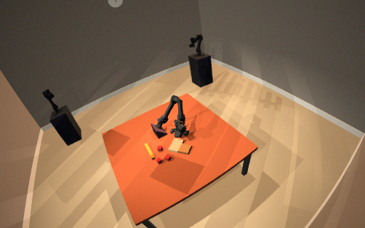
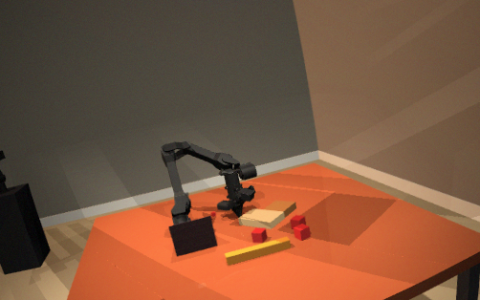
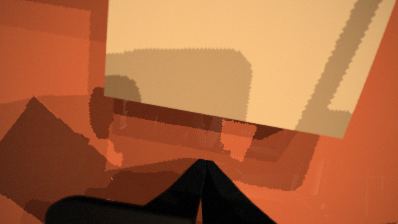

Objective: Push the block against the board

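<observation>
A pale cream flat piece (image 1: 176, 144) (image 2: 261, 218) (image 3: 190, 25), seemingly the board, lies flat on the table. An orange-brown, squarer flat piece (image 1: 185, 148) (image 2: 285, 207), seemingly the square block, lies beside it. In the top view their facing sides look together; a thin gap could be hidden. The near edges look about even, while the cream piece reaches farther back. My gripper (image 1: 184, 141) (image 2: 239, 214) (image 3: 204, 166) is shut and empty, pointing down low beside the cream piece's arm-side edge. In the wrist view a strip of table shows between tips and edge. Contact is unclear.
Red cubes (image 1: 160, 148) (image 2: 259, 234) and a yellow bar (image 1: 149, 151) (image 2: 258, 250) lie on the orange table (image 1: 212, 134) (image 2: 356, 267). A dark slanted panel (image 1: 158, 131) (image 2: 194, 236) stands by the arm. A small red thing (image 2: 213, 214) lies behind the panel.
</observation>
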Controlling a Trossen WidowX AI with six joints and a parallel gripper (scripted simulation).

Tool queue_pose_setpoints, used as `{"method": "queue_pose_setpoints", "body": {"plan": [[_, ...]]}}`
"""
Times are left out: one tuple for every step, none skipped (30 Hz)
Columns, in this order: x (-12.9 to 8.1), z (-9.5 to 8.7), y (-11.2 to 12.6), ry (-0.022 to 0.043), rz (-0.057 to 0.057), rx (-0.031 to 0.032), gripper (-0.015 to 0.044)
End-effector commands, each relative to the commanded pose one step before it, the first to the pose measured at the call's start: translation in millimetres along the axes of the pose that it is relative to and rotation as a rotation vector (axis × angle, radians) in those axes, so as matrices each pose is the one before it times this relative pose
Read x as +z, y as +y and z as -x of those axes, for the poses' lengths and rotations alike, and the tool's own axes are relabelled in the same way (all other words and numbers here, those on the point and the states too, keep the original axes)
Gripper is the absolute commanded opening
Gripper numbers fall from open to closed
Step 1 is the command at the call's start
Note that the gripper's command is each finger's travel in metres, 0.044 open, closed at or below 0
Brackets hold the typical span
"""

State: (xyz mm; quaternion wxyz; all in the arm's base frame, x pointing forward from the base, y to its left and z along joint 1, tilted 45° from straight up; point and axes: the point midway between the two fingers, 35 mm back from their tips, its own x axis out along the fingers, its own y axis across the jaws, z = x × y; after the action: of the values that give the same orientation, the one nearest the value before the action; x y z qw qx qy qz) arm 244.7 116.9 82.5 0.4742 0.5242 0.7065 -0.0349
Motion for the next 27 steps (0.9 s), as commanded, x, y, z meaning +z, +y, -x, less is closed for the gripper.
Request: {"method": "queue_pose_setpoints", "body": {"plan": [[-6.33, -0.86, -3.11, -0.00066, -0.0066, -0.00689, 0.0000], [-1.63, -0.01, -0.15, 0.00014, 0.0000, 0.00007, 0.0000], [-1.62, -0.01, -0.16, 0.00015, 0.0000, 0.00007, 0.0000], [-1.62, -0.01, -0.17, 0.00016, 0.0000, 0.00008, 0.0000], [-1.61, -0.01, -0.18, 0.00017, 0.0000, 0.00009, 0.0000], [-1.61, -0.01, -0.19, 0.00018, 0.0000, 0.00010, 0.0000], [-1.61, -0.01, -0.21, 0.00019, 0.0000, 0.00010, 0.0000], [-1.60, -0.01, -0.22, 0.00020, 0.0000, 0.00011, 0.0000], [-1.60, -0.01, -0.23, 0.00021, 0.0000, 0.00012, 0.0000], [-1.28, -0.01, -0.19, 0.00018, 0.0000, 0.00010, 0.0000], [-0.78, -0.01, -0.12, 0.00011, 0.0000, 0.00006, 0.0000], [3.67, 3.09, 3.34, 0.00079, 0.0066, 0.00627, 0.0000], [0.56, 6.49, 0.28, -0.00124, -0.0008, -0.00165, 0.0000], [0.50, 10.96, 0.24, -0.00121, -0.0014, -0.00233, 0.0000], [-0.17, 14.30, -0.10, -0.00004, -0.0019, -0.00211, 0.0000], [-0.78, 11.22, -0.36, 0.00110, -0.0015, -0.00086, 0.0000], [-0.75, 6.77, -0.32, 0.00111, -0.0009, -0.00016, 0.0000], [-0.30, 2.26, -0.12, 0.00044, -0.0003, 0.00001, 0.0000], [0.00, 0.00, 0.00, 0.00000, 0.0000, 0.00000, 0.0000], [0.00, 0.00, 0.00, 0.00000, 0.0000, 0.00000, 0.0000], [0.00, 0.00, 0.00, 0.00000, 0.0000, 0.00000, 0.0000], [0.00, 0.00, 0.00, 0.00000, 0.0000, 0.00000, 0.0000], [1.48, -4.05, 0.27, 0.00105, -0.0035, 0.00404, 0.0000], [3.21, 0.39, 0.71, -0.00292, 0.0022, 0.00041, 0.0000], [5.40, 0.64, 1.09, -0.00483, 0.0036, 0.00063, 0.0000], [7.66, 0.86, 1.32, -0.00669, 0.0050, 0.00078, 0.0000], [8.98, 0.92, 1.22, -0.00761, 0.0058, 0.00076, 0.0000]]}}
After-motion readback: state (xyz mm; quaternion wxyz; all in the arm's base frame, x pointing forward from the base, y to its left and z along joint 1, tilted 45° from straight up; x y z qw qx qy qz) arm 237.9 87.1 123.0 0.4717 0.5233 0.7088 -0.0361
